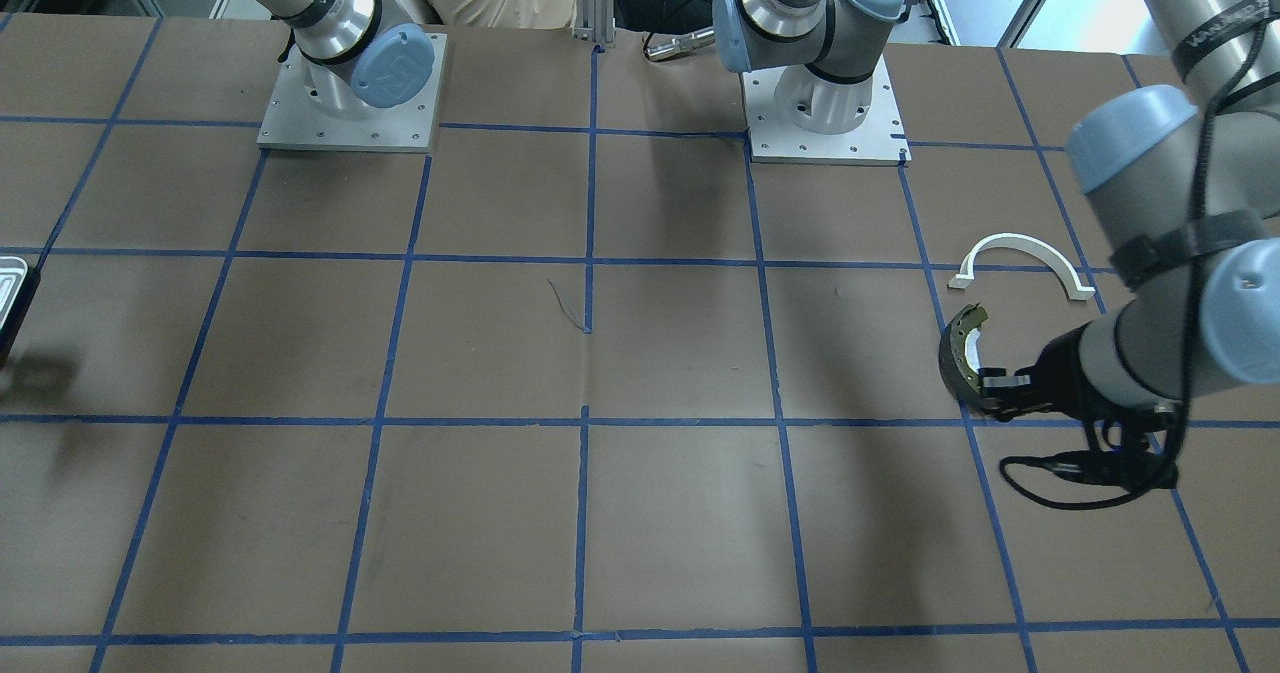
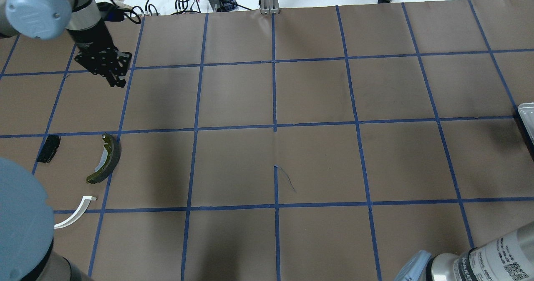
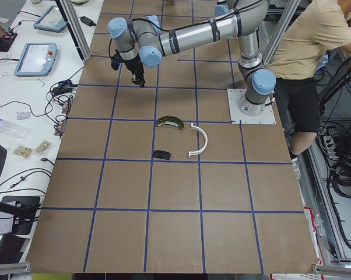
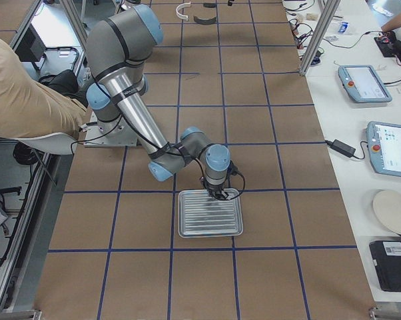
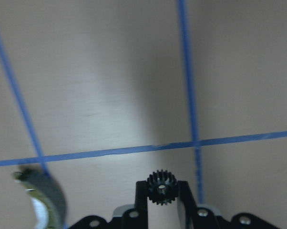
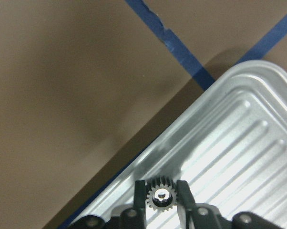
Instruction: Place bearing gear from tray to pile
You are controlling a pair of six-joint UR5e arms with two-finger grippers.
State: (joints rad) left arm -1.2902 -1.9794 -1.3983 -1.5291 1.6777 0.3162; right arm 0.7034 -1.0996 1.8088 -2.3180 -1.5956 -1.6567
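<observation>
The left claw (image 2: 117, 82) hangs above the table (image 2: 317, 160), clamped on a small black gear (image 5: 161, 187), just past the pile (image 3: 169, 122): black pad (image 2: 48, 148), brake shoe (image 2: 106, 159), white arch (image 2: 77, 213). Released from that height, the gear could roll clear of the pile. At the right, the right claw (image 4: 218, 195) pinches a second gear (image 6: 160, 194) over the tray (image 6: 239, 143), near its rim. A weak grip on the teeth could drop it.
</observation>
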